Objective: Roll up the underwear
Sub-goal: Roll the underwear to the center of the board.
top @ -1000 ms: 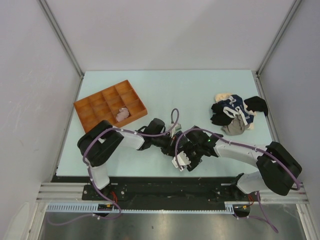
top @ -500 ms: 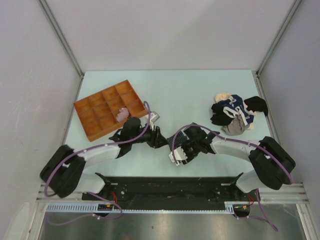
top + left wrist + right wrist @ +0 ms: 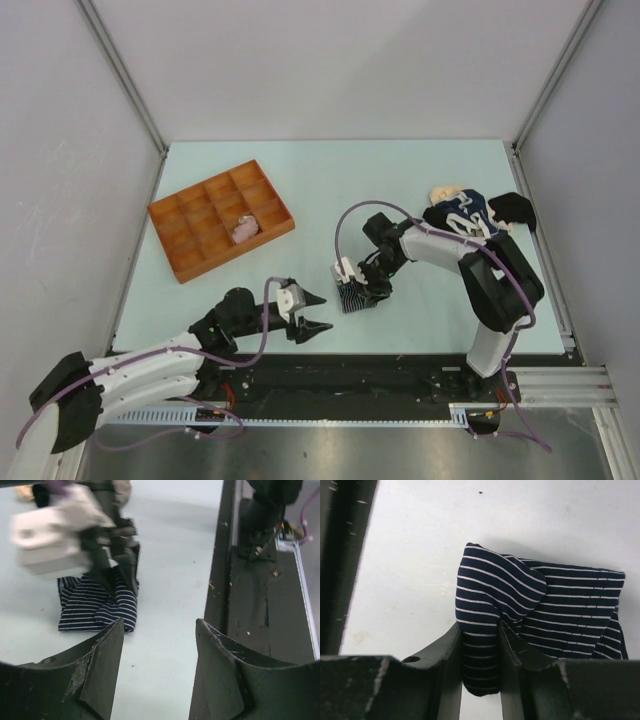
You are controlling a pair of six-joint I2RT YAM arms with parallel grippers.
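Note:
A navy underwear with thin white stripes (image 3: pixel 351 298) lies folded on the table near the middle. My right gripper (image 3: pixel 364 284) is shut on a fold of the striped underwear (image 3: pixel 535 597), the cloth pinched between its fingers (image 3: pixel 451 650). The left gripper (image 3: pixel 306 324) stands open and empty near the front edge, left of the garment and apart from it. In the left wrist view the striped underwear (image 3: pixel 97 607) lies ahead of the open left gripper (image 3: pixel 160 655), with the right gripper (image 3: pixel 120 572) on top of it. More underwear sits in a pile (image 3: pixel 470 215) at the right.
An orange compartmented tray (image 3: pixel 185 215) stands at the back left with a pink garment (image 3: pixel 243 229) in one compartment. The black base rail (image 3: pixel 260 605) runs along the table's near edge, right beside the left gripper. Side walls close in the table.
The left gripper opened, rose and moved slightly left. The right gripper closed on the striped underwear, staying almost in place.

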